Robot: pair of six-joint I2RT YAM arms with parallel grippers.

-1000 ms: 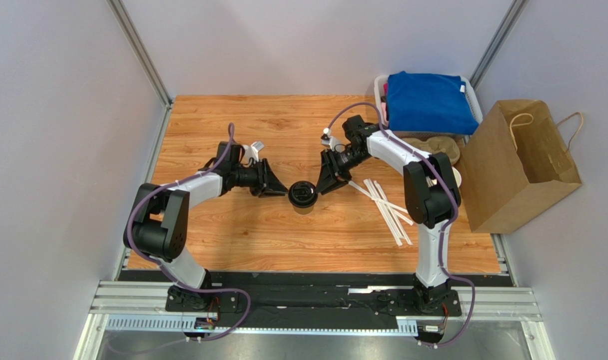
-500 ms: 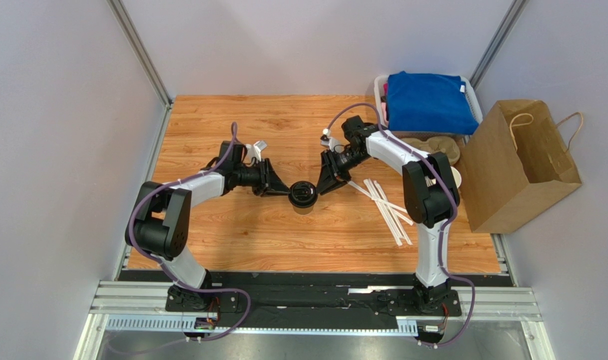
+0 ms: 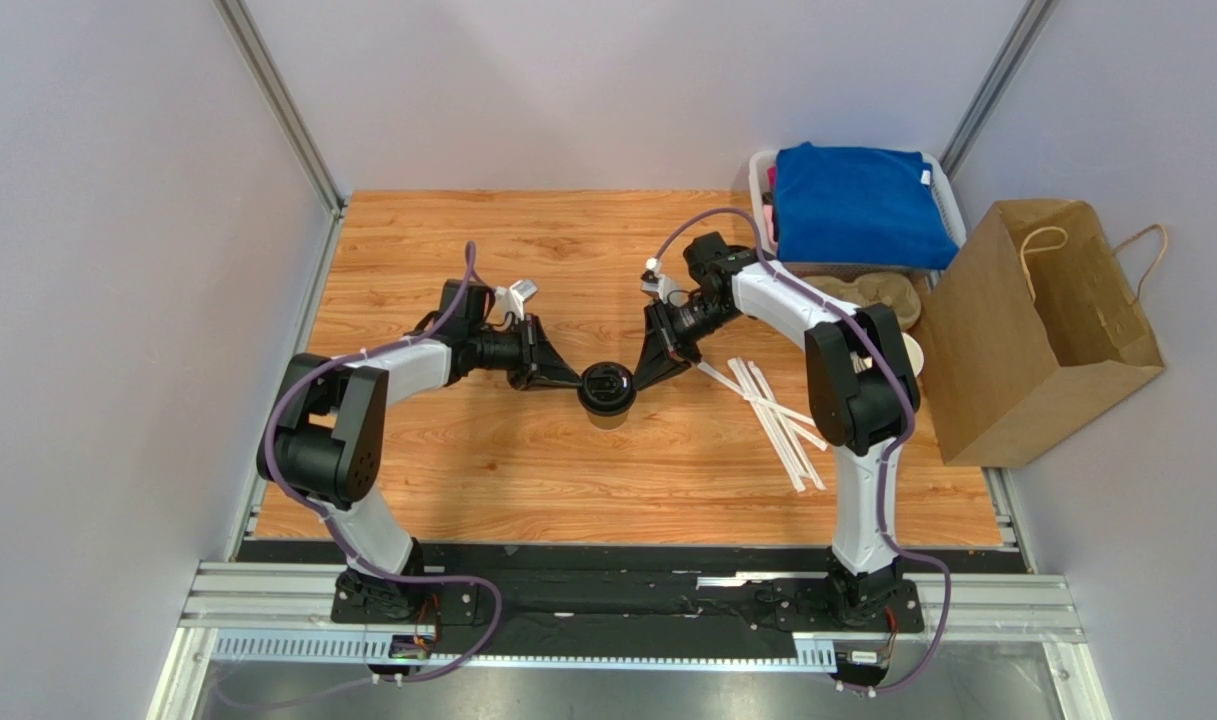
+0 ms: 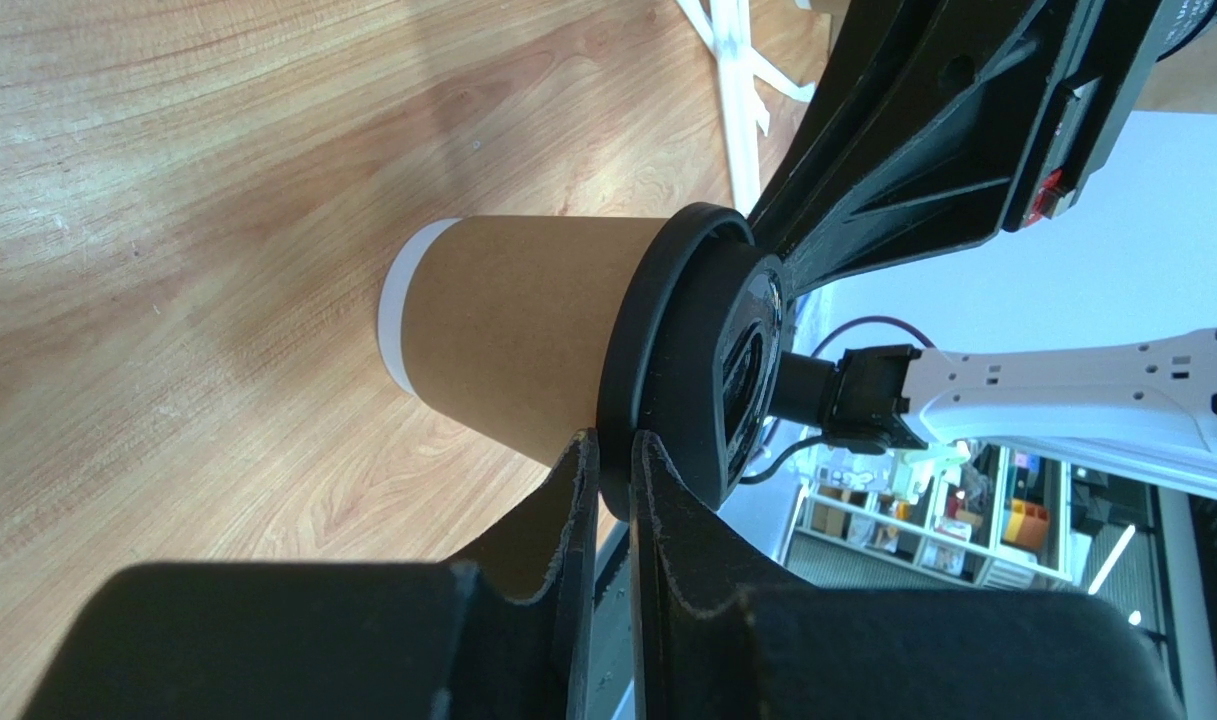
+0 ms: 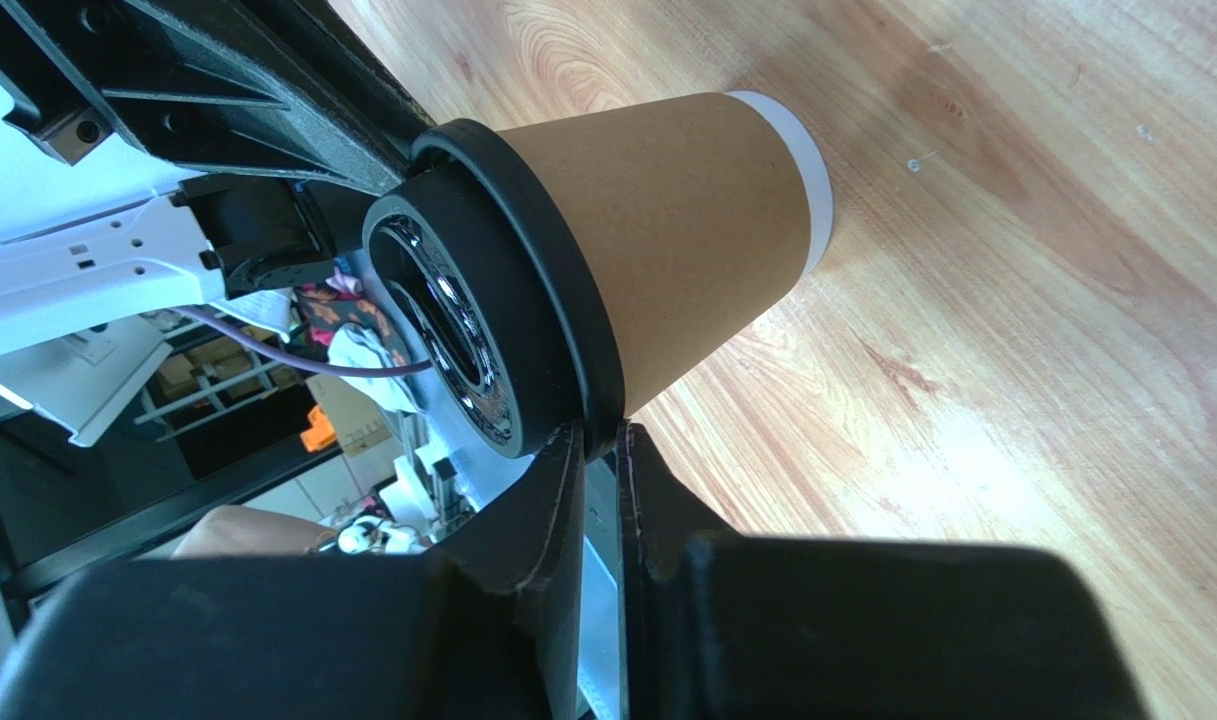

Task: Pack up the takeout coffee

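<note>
Wooden table [image 3: 419,480]; brown paper bag [image 3: 1020,345] stands off its right edge, well apart from the takeout coffee [image 3: 607,390], upright mid-table between both arms. Left gripper [image 4: 610,447] and right gripper [image 5: 601,435] are each nearly closed with the black lid [image 4: 686,353] rim in the gap, looks like pinches from opposite sides. Cup's probably light, thin-walled, crushable, and the lid may pop, so I'd hold the body below the rim

Left arm [image 3: 404,362], right arm [image 3: 787,305] inward; jaws together
</note>
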